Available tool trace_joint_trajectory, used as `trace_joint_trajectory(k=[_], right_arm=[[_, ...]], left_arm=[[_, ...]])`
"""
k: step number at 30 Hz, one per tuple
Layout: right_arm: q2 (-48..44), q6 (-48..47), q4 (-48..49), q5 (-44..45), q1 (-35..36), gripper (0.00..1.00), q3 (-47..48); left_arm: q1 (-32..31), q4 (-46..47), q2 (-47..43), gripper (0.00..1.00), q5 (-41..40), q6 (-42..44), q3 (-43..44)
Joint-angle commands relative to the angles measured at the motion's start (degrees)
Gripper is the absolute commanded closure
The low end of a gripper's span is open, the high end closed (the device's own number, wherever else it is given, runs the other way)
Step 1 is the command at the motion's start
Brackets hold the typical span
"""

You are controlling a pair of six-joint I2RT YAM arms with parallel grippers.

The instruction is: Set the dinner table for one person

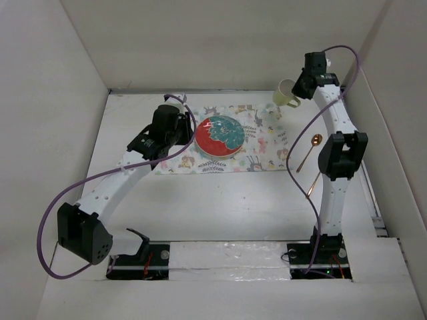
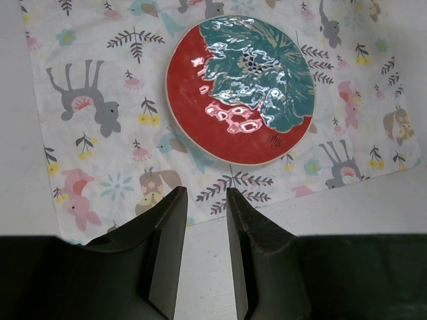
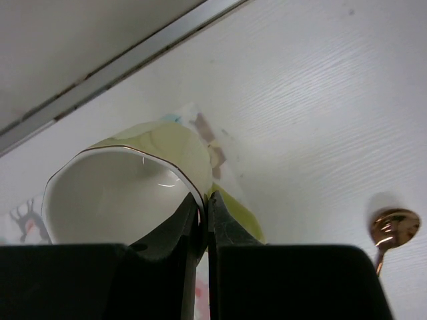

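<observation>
The right end effector (image 3: 202, 200) pinches the rim of the pale yellow cup (image 3: 120, 193) at the far right corner of the printed mat (image 2: 100, 133), probably to seat it beside the centred red-and-teal plate (image 2: 240, 87). The left end effector (image 2: 203, 200) hovers empty, jaws narrowly parted, over the matte white table (image 1: 233, 200), which lies under everything between white walls (image 1: 53, 100).

The top camera looks down from above and behind both arm bases (image 1: 320, 257), taking in the whole bench (image 1: 233, 200). The left wrist camera looks down past the left tool (image 2: 205, 195), close on the plate (image 2: 240, 87) and printed mat (image 2: 100, 133), both also in the top view. The right wrist camera peers low past the right tool (image 3: 203, 200), very near the cup (image 3: 120, 193) and spoon (image 3: 395, 225), likewise shared overhead.
</observation>
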Motion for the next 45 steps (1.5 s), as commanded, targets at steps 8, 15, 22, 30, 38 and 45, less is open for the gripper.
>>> trace_joint_trajectory(k=[8, 15, 22, 30, 38, 45], right_arm=[[4.59, -0.7, -0.34, 0.45, 6.14, 1.0, 8.77], [8.46, -0.7, -3.07, 2.58, 6.67, 1.0, 9.84], [8.9, 0.44, -3.16, 1.7, 6.67, 0.88, 10.0], [0.58, 3.61, -1.15, -3.84, 3.51, 0.43, 9.84], [-27.02, 7.73, 13.33, -0.68, -1.58, 1.0, -27.99], [-37.06, 9.06, 12.75, -0.68, -4.75, 0.97, -56.69]], left_arm=[[-0.05, 0.79, -2.8, 0.72, 0.62, -0.71, 0.19], [-0.05, 0.87, -3.86, 0.72, 0.62, -1.41, -1.13], [-0.05, 0.87, -4.21, 0.72, 0.71, -1.59, -1.22], [-0.05, 0.61, -4.04, 0.72, 2.12, -0.71, -1.04], [-0.57, 1.93, -3.86, 0.72, 6.33, -0.53, -2.53], [-3.82, 1.23, -6.05, 0.71, 3.08, 0.52, -5.17]])
